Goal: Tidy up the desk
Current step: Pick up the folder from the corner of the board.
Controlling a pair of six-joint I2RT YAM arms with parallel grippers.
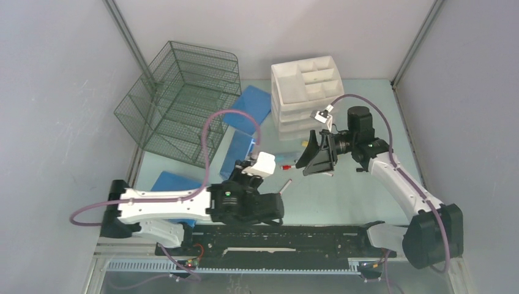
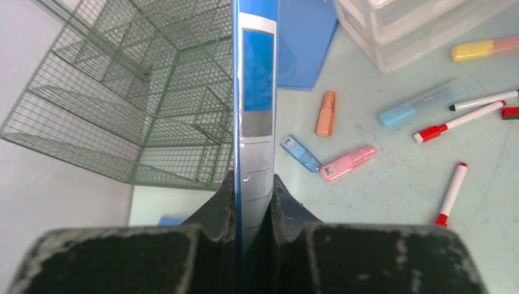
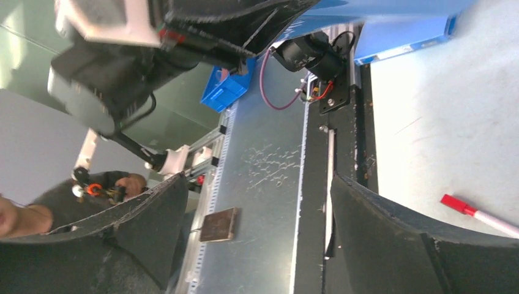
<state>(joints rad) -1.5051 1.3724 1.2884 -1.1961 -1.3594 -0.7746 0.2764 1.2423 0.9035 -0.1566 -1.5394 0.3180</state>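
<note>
The desk (image 1: 343,196) is a pale mint-green tabletop. My left gripper (image 2: 254,190) is shut on the spine of a blue folder (image 2: 257,92), which stands on edge in front of the wire rack; from above the left gripper (image 1: 245,166) sits at the near end of that folder (image 1: 240,150). My right gripper (image 1: 309,154) hovers over the middle of the desk, pointing back toward the arm bases. In its wrist view the right gripper (image 3: 257,184) is open with nothing between its fingers. A red-capped marker (image 3: 480,214) lies to its right.
A green wire rack (image 1: 183,101) stands at the back left and a white drawer organiser (image 1: 306,92) at the back centre. Another blue folder (image 1: 251,107) lies flat between them. Several markers and highlighters (image 2: 347,163) are scattered right of the held folder. The black front rail (image 1: 294,236) runs along the near edge.
</note>
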